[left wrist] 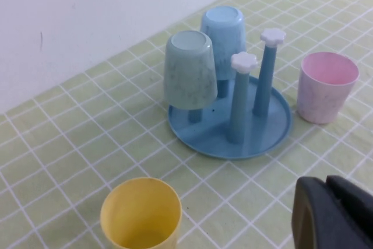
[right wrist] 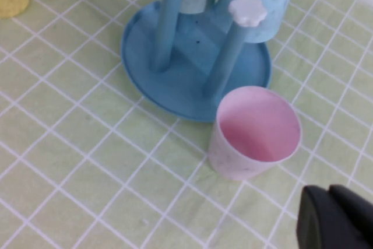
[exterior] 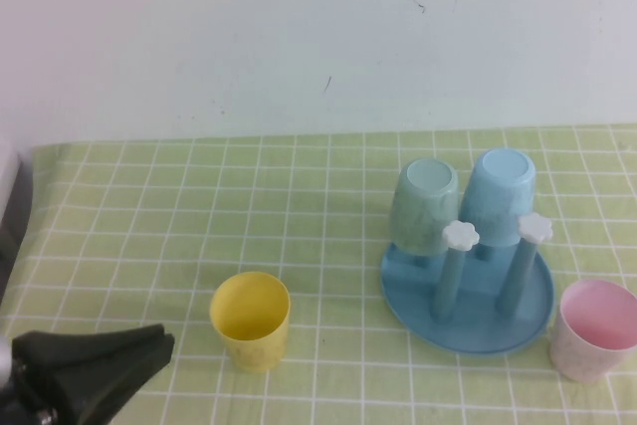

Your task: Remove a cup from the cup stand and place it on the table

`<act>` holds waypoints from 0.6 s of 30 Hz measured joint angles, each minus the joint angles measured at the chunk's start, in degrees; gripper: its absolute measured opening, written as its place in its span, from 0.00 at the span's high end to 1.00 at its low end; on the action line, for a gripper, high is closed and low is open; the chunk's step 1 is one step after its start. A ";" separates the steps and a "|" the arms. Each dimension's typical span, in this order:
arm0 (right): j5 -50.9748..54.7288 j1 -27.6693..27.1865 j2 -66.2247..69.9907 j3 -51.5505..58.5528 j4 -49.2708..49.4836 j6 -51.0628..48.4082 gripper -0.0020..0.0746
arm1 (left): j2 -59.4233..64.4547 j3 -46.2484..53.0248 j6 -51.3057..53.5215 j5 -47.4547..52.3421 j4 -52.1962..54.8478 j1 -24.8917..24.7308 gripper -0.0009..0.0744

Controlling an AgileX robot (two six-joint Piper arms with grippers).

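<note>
A plain white wall (exterior: 299,37) is running behind the table (exterior: 199,206), which is lying under a light green cloth with a white grid. Toward the right side the cup stand (exterior: 468,296) is sitting flat on the cloth, a round blue tray with upright posts. A mint-green cup (exterior: 423,204) and a light blue cup (exterior: 500,194) are hanging upside down on the two far posts, while the two near posts are standing bare under their white flower-shaped caps (exterior: 461,235).

The cup (exterior: 594,328), pale pink and faintly speckled, is standing upright with its mouth up on the cloth just beside the stand's right edge, apart from any gripper. A yellow cup (exterior: 251,319) is standing upright well to the left of the stand.

The left gripper (exterior: 164,345) is hovering high at the near left corner of the table, its dark fingers pressed together on nothing. The right gripper (right wrist: 338,223) is showing only in its own wrist view, near the pink cup but not touching it, its fingers closed together and empty.
</note>
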 joint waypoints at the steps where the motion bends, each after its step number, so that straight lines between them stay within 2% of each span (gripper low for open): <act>1: -1.38 0.00 -1.48 2.41 0.85 -0.11 0.97 | -1.07 1.68 0.18 -1.41 0.14 0.00 0.99; 5: -7.40 0.00 -7.30 9.95 3.67 -0.20 0.98 | -3.77 5.49 0.67 -4.26 0.16 0.00 0.99; 10: -9.59 0.00 -12.63 16.03 5.17 -0.34 0.98 | -4.30 5.87 0.67 -5.37 -0.10 0.00 0.99; 18: -9.24 -0.09 -13.73 17.41 8.63 -0.34 0.98 | -4.30 5.87 0.67 -5.37 -0.10 0.00 0.99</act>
